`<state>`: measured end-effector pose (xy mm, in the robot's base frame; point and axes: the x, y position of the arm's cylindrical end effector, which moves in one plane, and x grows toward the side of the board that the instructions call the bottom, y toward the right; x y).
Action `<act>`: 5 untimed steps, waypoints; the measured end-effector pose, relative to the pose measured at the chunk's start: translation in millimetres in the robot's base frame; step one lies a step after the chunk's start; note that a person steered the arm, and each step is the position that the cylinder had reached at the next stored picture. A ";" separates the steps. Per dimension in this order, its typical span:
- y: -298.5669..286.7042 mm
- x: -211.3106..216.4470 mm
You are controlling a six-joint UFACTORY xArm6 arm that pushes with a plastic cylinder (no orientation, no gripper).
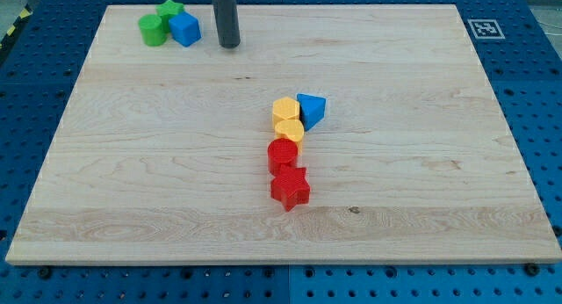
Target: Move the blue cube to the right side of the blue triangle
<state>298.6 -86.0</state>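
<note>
no claw on this rig, so nothing apart, together or clamped: just my tip [229,45], resting on the counter [132,190] near the view's top. just to its view-left, not touching: blue cube [185,29], packed against a green star [169,10] and green cylinder [152,29]. well off toward the view's bottom right: blue triangle [312,109], touching the upper of two yellow blocks [286,112] heading a column with red cylinder [283,154] and red star [290,188]. probably wrong side for pushing rightward; likely needs rounding the cube first.
</note>
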 end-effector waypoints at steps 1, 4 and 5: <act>0.0 29.9; -182.3 4.9; -218.3 -53.1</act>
<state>245.5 -304.3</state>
